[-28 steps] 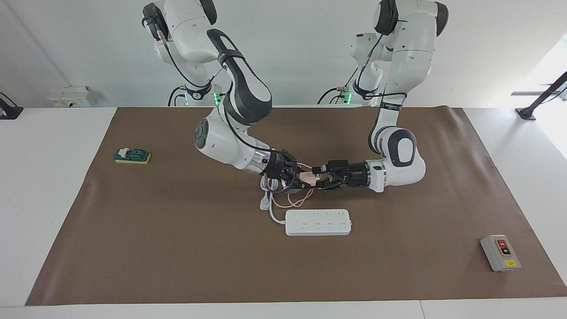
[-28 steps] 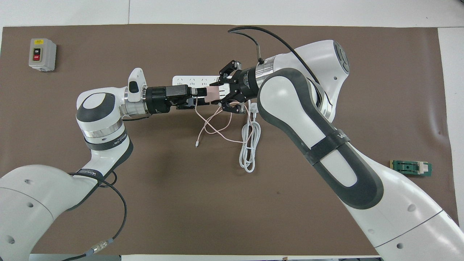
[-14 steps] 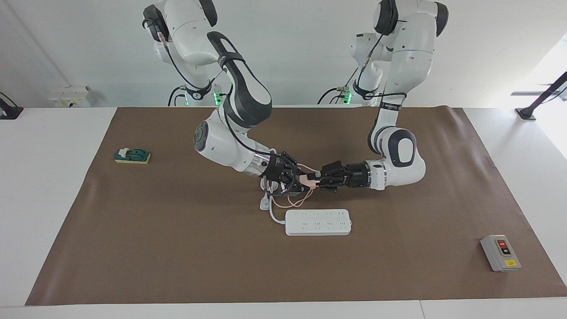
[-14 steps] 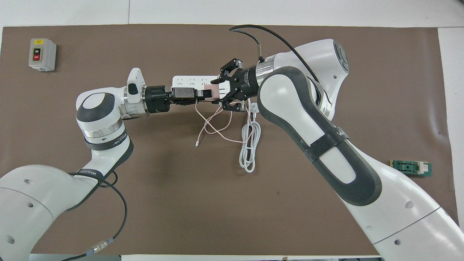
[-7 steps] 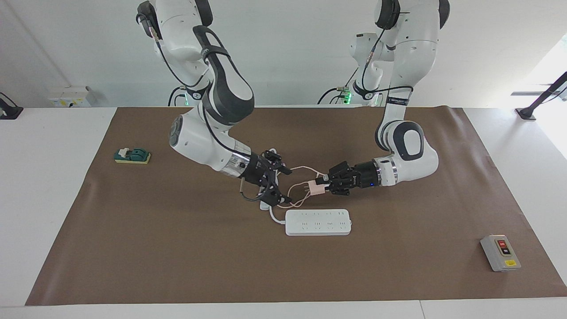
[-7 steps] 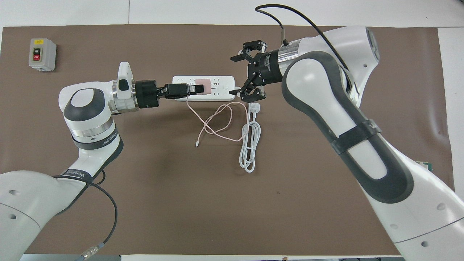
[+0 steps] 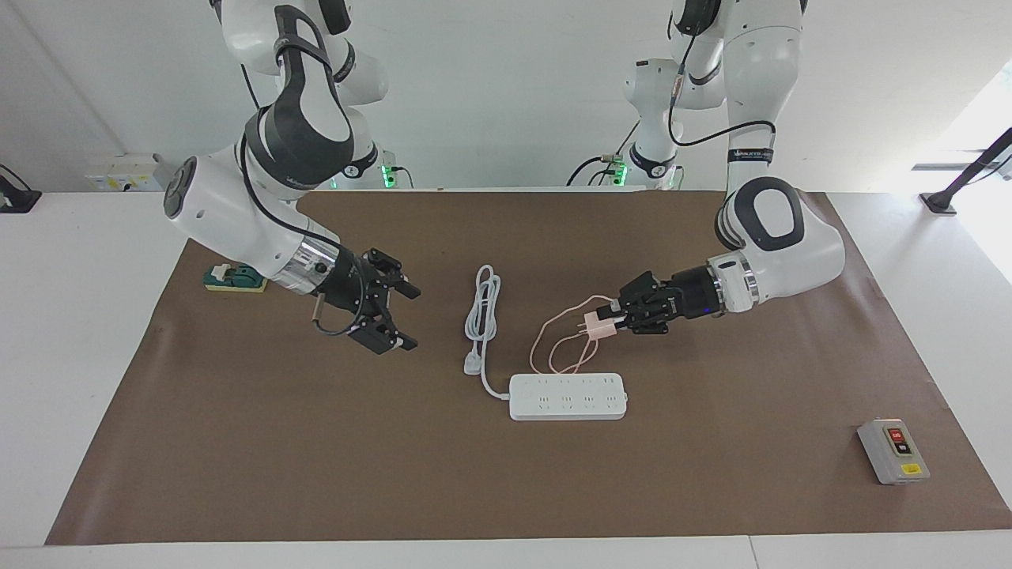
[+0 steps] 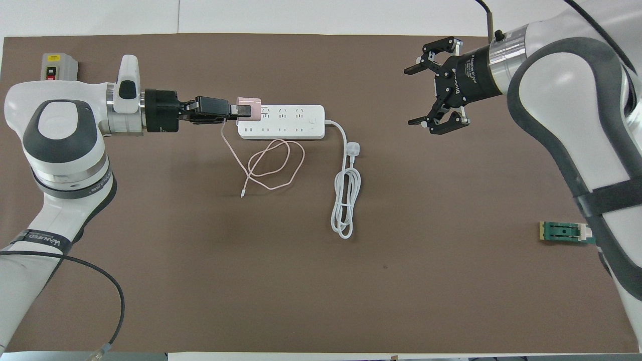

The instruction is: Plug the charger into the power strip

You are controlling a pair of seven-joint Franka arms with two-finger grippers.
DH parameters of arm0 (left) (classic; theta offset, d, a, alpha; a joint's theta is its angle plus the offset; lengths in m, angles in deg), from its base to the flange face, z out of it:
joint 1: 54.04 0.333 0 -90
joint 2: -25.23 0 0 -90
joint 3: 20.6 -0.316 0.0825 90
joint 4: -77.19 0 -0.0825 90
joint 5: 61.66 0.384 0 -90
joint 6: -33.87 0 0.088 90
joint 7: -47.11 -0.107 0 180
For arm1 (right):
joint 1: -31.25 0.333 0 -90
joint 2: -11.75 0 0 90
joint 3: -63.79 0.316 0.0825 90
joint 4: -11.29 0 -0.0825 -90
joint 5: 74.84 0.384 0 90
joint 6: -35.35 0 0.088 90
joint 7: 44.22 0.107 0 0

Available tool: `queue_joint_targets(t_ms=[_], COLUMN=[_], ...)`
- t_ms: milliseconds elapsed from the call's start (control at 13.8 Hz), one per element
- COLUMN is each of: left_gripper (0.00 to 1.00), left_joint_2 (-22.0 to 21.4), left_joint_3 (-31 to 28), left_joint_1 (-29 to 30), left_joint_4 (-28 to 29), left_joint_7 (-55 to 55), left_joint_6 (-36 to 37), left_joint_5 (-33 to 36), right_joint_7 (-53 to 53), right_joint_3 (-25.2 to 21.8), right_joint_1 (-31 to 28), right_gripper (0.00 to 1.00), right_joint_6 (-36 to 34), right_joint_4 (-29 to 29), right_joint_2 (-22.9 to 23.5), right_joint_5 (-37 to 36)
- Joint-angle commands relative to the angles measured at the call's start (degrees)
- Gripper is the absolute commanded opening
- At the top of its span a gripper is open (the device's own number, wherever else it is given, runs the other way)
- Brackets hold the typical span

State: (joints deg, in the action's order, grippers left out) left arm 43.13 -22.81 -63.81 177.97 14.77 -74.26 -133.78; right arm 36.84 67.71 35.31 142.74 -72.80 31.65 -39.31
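The charger (image 7: 597, 327) is up in the air, clamped in the left gripper (image 7: 614, 322), whose fingers are closed on the small pink cube. In the overhead view it hangs over the end of the power strip (image 8: 281, 122) that lies toward the left arm's end of the table; the facing view shows it clear of the strip, not touching it. Its thin pink cable (image 8: 271, 168) drops from the cube and lies in loose loops on the brown mat (image 7: 316, 442), just beside the strip and nearer to the robots. The power strip lies flat on the mat near the middle of the table, sockets up. Its thick white cord (image 8: 345, 200) leaves the end toward the right arm and runs to a coiled bundle nearer to the robots, with the white plug (image 8: 354, 149) beside it. The right gripper (image 7: 395, 316) hangs over bare mat toward the right arm's end, well apart from the strip, jaws spread wide and holding nothing. A grey switch box (image 7: 893, 451) and a green block (image 7: 236, 278) sit at opposite ends of the mat
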Motion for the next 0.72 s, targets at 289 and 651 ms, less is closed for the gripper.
queue_joint_targets(t_ms=[289,651], left_gripper=[0.0,0.0], left_joint_2=[-0.85,-4.62], left_joint_3=[-1.83,-1.3], left_joint_1=[3.45,-1.9], left_joint_4=[-9.01,-14.21], left_joint_7=[21.73,45.05], left_joint_6=[8.8,9.16], left_joint_5=[19.0,39.22], right_joint_7=[-22.48,-44.28], right_joint_3=[0.47,-0.31], right_joint_1=[-4.31,-6.51], right_gripper=[1.0,1.0], right_joint_6=[-9.72,-14.92], right_joint_4=[-1.16,-1.69], right_joint_2=[-4.34,-7.24], right_joint_5=[-11.51,-19.25])
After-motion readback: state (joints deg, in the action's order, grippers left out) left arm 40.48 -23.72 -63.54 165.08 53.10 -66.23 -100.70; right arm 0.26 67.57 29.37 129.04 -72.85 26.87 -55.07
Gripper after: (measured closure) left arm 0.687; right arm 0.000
